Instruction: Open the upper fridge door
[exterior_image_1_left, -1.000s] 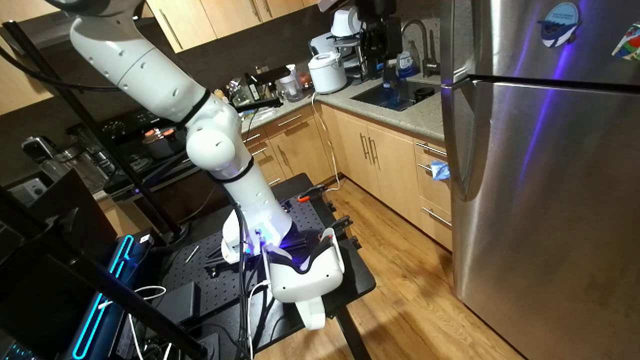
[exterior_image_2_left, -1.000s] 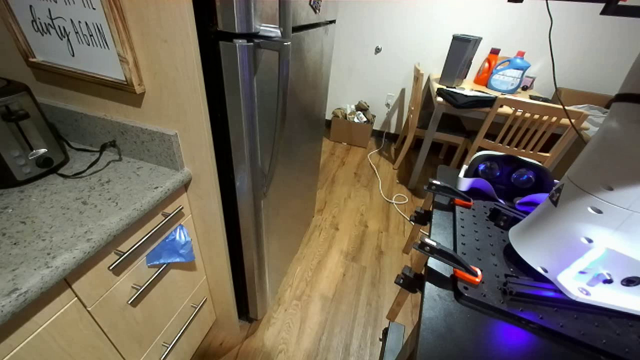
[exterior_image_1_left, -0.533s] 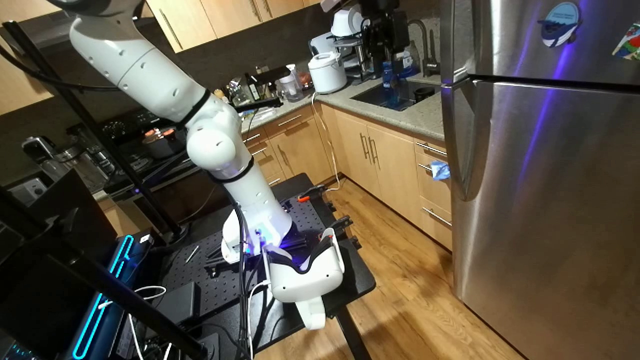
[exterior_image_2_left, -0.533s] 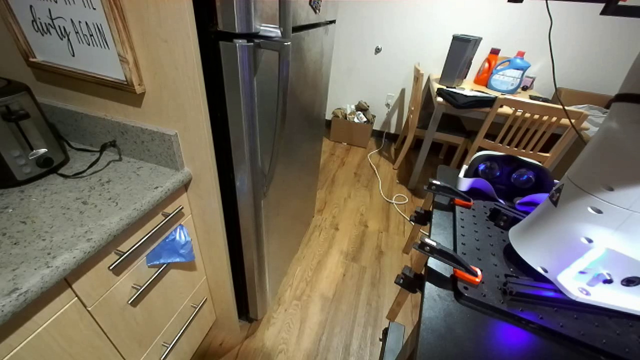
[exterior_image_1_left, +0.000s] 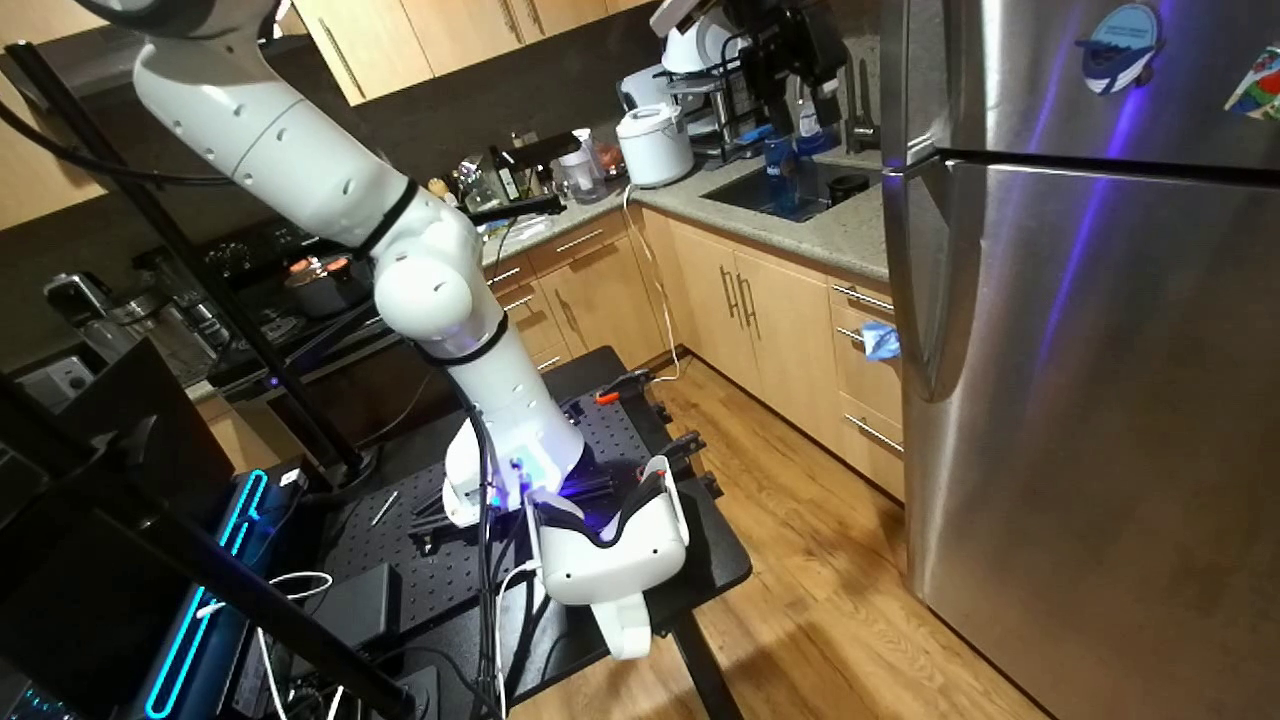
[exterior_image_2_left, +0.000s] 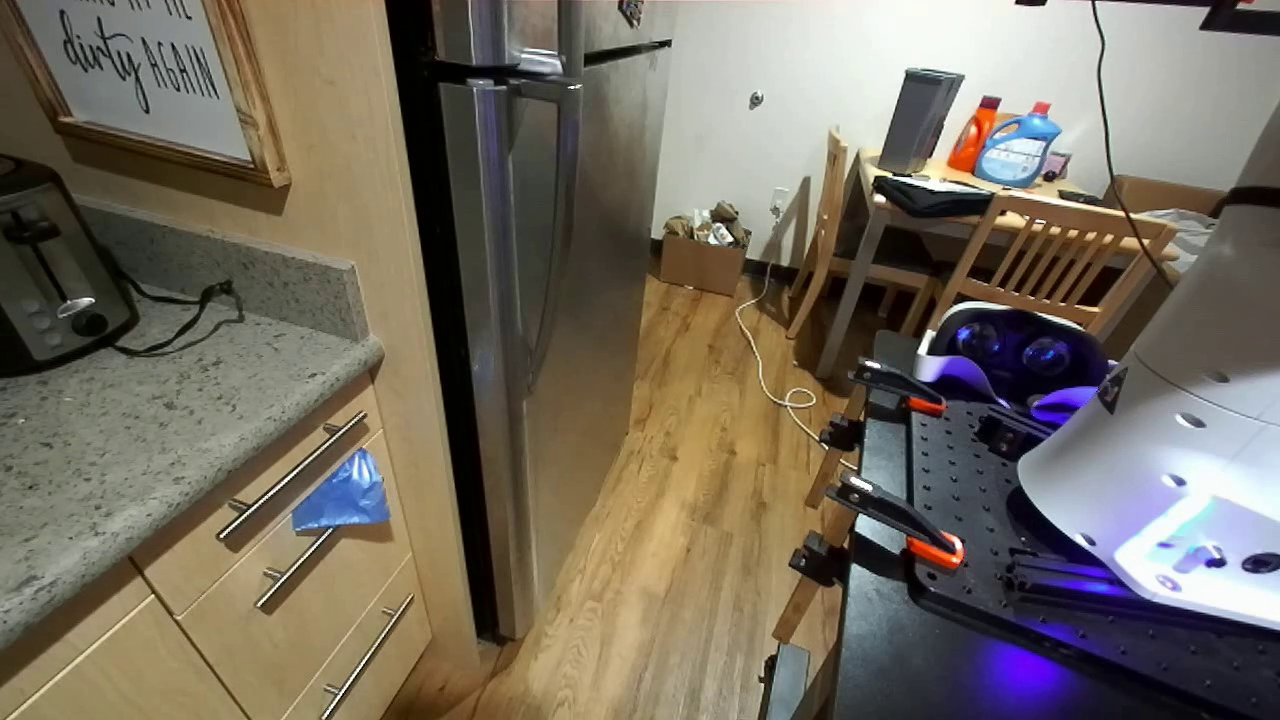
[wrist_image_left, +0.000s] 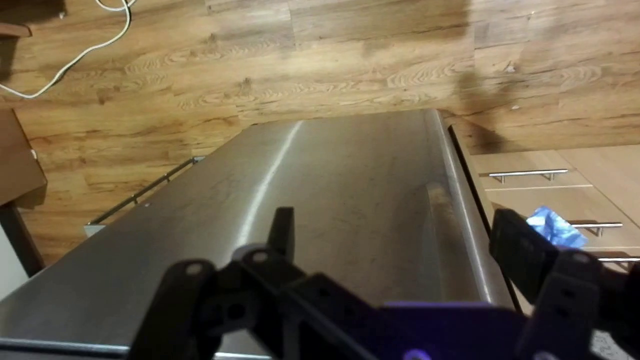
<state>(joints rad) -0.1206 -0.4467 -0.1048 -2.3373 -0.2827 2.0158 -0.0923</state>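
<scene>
The stainless steel fridge has an upper door (exterior_image_1_left: 1040, 60) and a taller lower door (exterior_image_1_left: 1100, 400); both look shut. The upper door (exterior_image_2_left: 612, 22) and lower door (exterior_image_2_left: 600, 240) also show in an exterior view. A curved lower handle (exterior_image_2_left: 565, 230) runs along the lower door's edge. My black gripper (exterior_image_1_left: 803, 108) is in the air in front of the sink, apart from the fridge. In the wrist view, my gripper (wrist_image_left: 397, 227) is open with wide-spread empty fingers. The lower door (wrist_image_left: 350, 170) and its handle (wrist_image_left: 445, 240) show beyond them. The upper handle is hidden there.
The sink (exterior_image_1_left: 790, 190) and counter (exterior_image_1_left: 850, 240) lie behind the gripper. A white rice cooker (exterior_image_1_left: 655, 150) and dish rack stand there. Drawers with a blue bag piece (exterior_image_2_left: 345, 492) adjoin the fridge. A white headset (exterior_image_1_left: 610, 550) sits on the robot's black table (exterior_image_1_left: 710, 560).
In an exterior view my gripper has moved right, closer to the fridge, and its fingers have tilted and risen slightly. The upper arm has shifted slightly. The fridge doors have not moved.
</scene>
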